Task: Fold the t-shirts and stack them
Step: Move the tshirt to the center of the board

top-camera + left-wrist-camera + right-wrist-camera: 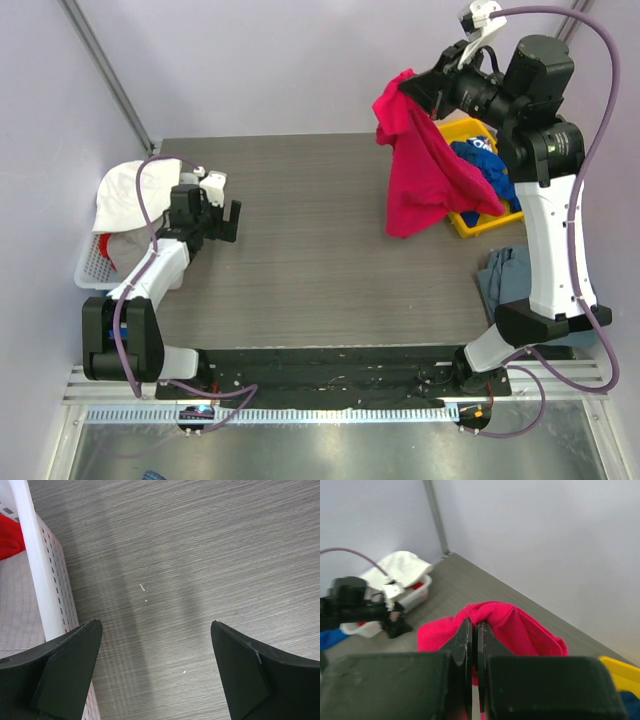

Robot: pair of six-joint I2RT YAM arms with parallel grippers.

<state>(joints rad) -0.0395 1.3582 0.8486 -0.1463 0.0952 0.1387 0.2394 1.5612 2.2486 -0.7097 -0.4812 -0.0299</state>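
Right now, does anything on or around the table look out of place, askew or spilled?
Yes. A grey-blue shirt lies folded at the right edge of the table, away from the other shirts. On the left, a white cloth spills over the rim of the white basket instead of sitting inside it.

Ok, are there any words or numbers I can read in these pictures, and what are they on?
No text here can be read.
White print on the blue t-shirt in the yellow bin: too small and blurred to read.
Pink-red t-shirt held up by the right gripper: no print shows on it.
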